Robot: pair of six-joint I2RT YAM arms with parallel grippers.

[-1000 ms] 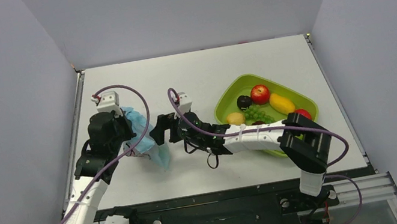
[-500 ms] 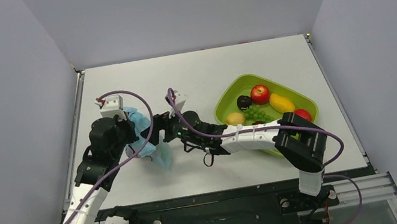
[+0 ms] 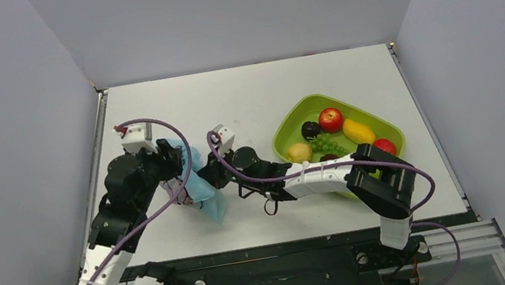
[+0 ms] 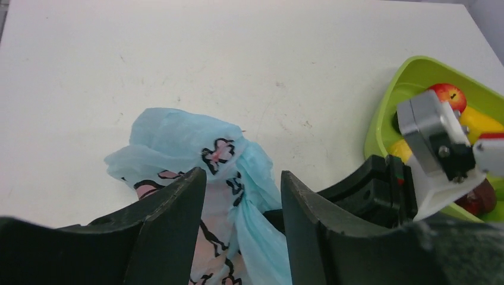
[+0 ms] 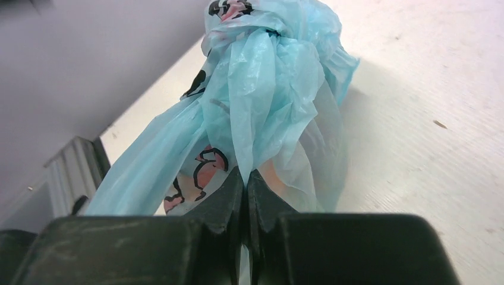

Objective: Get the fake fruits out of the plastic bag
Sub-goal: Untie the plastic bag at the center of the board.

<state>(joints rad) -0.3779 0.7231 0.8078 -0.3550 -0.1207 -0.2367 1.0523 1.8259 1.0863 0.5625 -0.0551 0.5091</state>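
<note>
- The plastic bag (image 3: pixel 201 190) sits on the table (image 3: pixel 249 96) toward its near-left corner. It is a light-blue crinkled bundle with black line drawings and pink print, and its top is gathered into a twisted bunch.
- The right gripper (image 5: pixel 245 178) reaches across from the right. Its fingers are pressed together with no gap, pinching a fold of the bag's film on the side facing the tray.
- The left gripper (image 4: pixel 243 178) comes at the bag from the table's left edge. Its jaws stand apart, roughly half spread, with the bag's bunched film between them.
- The fake fruits are not clearly visible. In the right wrist view an orange-pink patch shows low in the bag; it may be a fruit behind the film, or only the print.
- The green tray (image 3: pixel 291 115) rests well apart from the bag, toward the right edge. It holds a red apple (image 3: pixel 331 119), a yellow mango (image 3: pixel 357 131), a lemon (image 3: pixel 299 152) and green grapes (image 3: pixel 326 144).
</note>
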